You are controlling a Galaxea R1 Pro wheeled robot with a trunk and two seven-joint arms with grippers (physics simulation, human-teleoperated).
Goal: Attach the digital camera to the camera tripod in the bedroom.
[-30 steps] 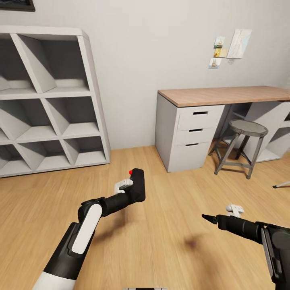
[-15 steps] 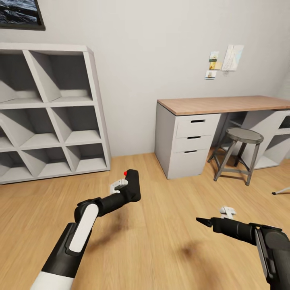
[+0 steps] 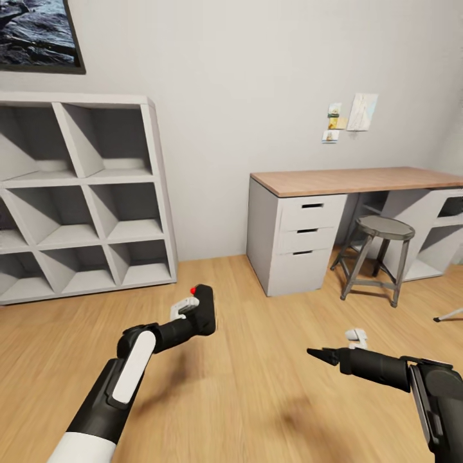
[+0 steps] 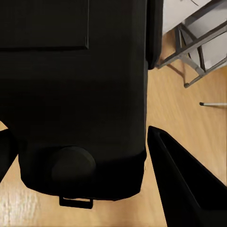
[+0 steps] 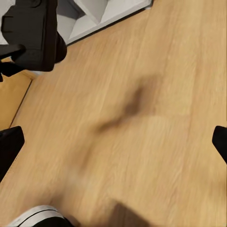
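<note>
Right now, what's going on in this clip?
The robot is carrying the digital camera in its left end effector, held out over the wood floor. The right end effector hangs free above the floor; the right wrist view shows its fingertips wide apart with nothing between them. Ahead stand a grey cube shelf, a wood-topped desk and a stool. A thin pale leg, possibly the tripod's, pokes in at the right edge. Nothing is attached yet.

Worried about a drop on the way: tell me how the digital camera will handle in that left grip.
The digital camera looks like a stiff, blocky body, so it probably won't flex in the left gripper. Its smooth black faces could slip if jolted. It stands tall above the fingers, so it may twist.
</note>
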